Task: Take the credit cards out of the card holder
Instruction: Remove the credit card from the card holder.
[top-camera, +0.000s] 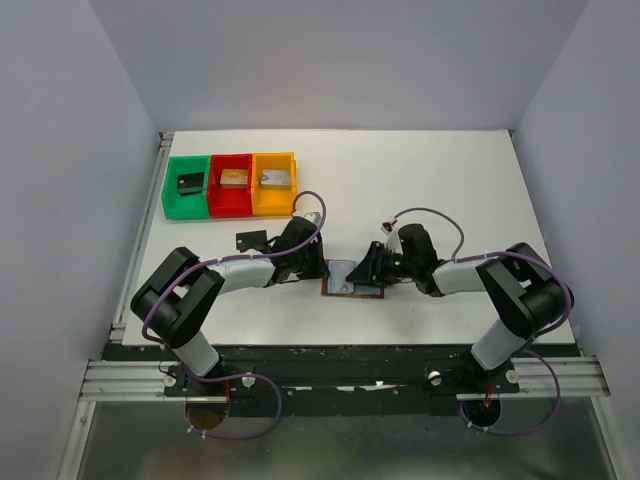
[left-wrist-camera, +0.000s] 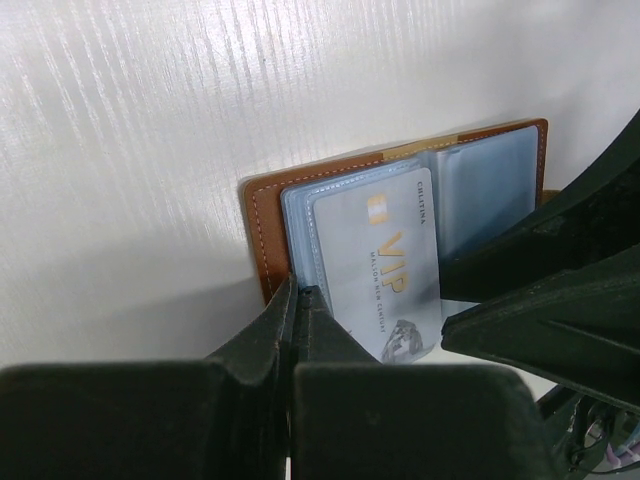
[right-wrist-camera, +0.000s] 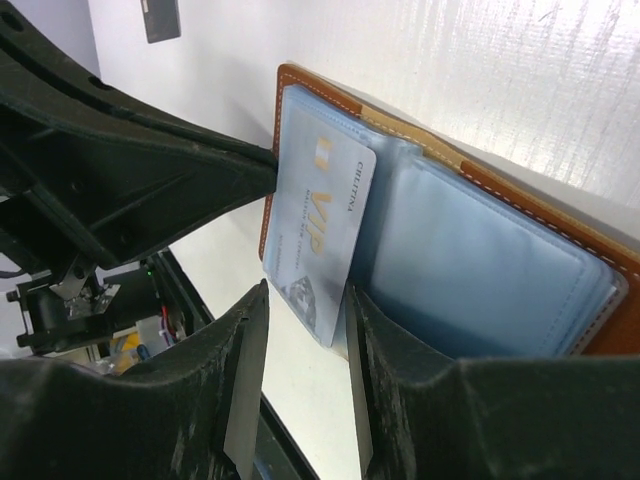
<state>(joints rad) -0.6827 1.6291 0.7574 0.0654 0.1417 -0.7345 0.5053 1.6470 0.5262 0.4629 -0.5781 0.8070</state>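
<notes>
The small brown leather bifold card holder (top-camera: 352, 280) lies open on the white table (top-camera: 450, 180), low in the middle of the top view, between the two arms; a pale grey plastic card (right-wrist-camera: 322, 225) juts partway out of its clear blue-grey sleeve, and a thin black card (top-camera: 250, 241) lies loose on the table to the upper left of the holder

The left gripper (left-wrist-camera: 297, 297) has its fingers pressed together at the holder's stitched edge, lower centre of its wrist view; whether it nips the leather or only pins it I cannot tell; the right gripper (right-wrist-camera: 305, 300) stands spread, one finger on either side of the grey card's free corner, not closed on it

Likely trouble: the card is thin and slick, so a bite on the corner alone may slip off; if the sleeve clings, pulling could drag the whole card holder along unless the left hold is firm; closing too deep could catch the sleeve with the card; the two grippers sit very near each other, so a small swing could knock them together

Writing: large gold "VIP" on the grey card; a small line above reads roughly "COLLITINA", uncertain; the line beneath is too small to read
</notes>
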